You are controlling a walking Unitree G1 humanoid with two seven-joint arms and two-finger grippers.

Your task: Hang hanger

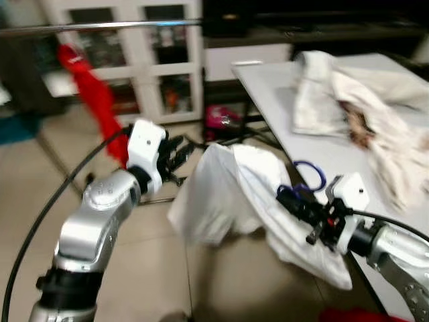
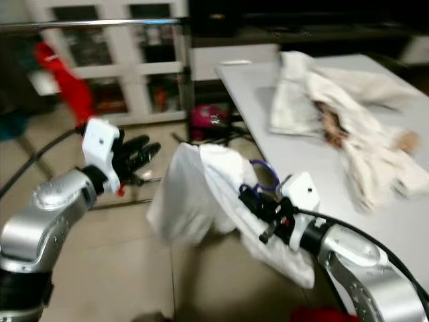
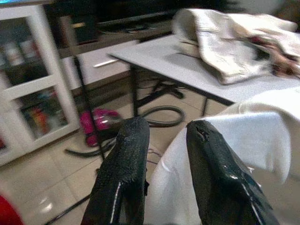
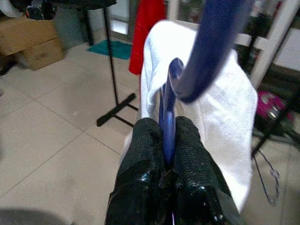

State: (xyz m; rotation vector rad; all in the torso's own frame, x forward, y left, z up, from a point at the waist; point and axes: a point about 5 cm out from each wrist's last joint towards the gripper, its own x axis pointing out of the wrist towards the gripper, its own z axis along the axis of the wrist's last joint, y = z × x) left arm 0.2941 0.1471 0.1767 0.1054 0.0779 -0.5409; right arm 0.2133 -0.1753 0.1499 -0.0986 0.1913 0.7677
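Observation:
A blue hanger (image 4: 167, 112) carrying a white garment (image 1: 228, 194) is held in the air beside the table. My right gripper (image 1: 289, 198) is shut on the hanger's neck just below its hook (image 1: 310, 176); the right wrist view has the blue bar pinched between the fingers (image 4: 140, 154). My left gripper (image 1: 175, 155) is raised to the left of the garment, open, with nothing between its fingers (image 3: 126, 173). A metal clothes rail (image 1: 100, 27) runs across the top left, and a red garment (image 1: 94, 100) hangs from it.
A grey table (image 1: 315, 151) on the right holds a heap of pale clothes (image 1: 355, 100). Behind stand a white glass-door cabinet (image 1: 147, 60) and a pink object (image 1: 220, 117) on the tiled floor. The rack's black stand (image 4: 112, 84) rises from the floor.

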